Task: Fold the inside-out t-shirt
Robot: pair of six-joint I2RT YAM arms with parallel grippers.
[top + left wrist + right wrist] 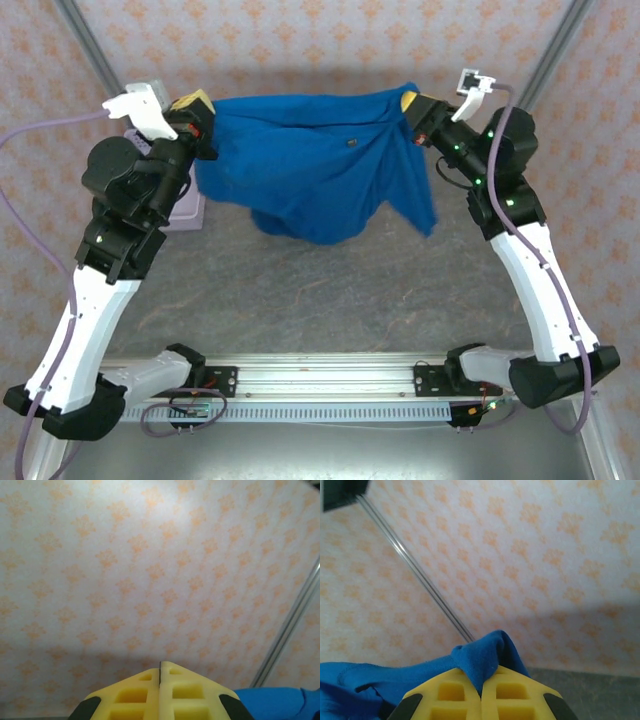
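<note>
The inside-out t-shirt (310,160), royal blue, hangs in the air at the back of the table, stretched between my two grippers. Its lower folds sag toward the table and one flap (420,195) droops on the right. My left gripper (196,104) is shut at the shirt's left top corner. In the left wrist view its yellow fingertips (160,666) meet with no cloth showing between the tips, and blue cloth (275,702) lies just to their right. My right gripper (408,102) is shut on the right top corner, where a bunched fold of blue cloth (485,652) sticks out from between its yellow fingers (520,695).
A lavender basket (187,208) stands at the back left, partly behind my left arm. The grey table (330,300) stretches in front of the hanging shirt. A patterned wall (320,40) and metal frame posts (90,45) close off the back.
</note>
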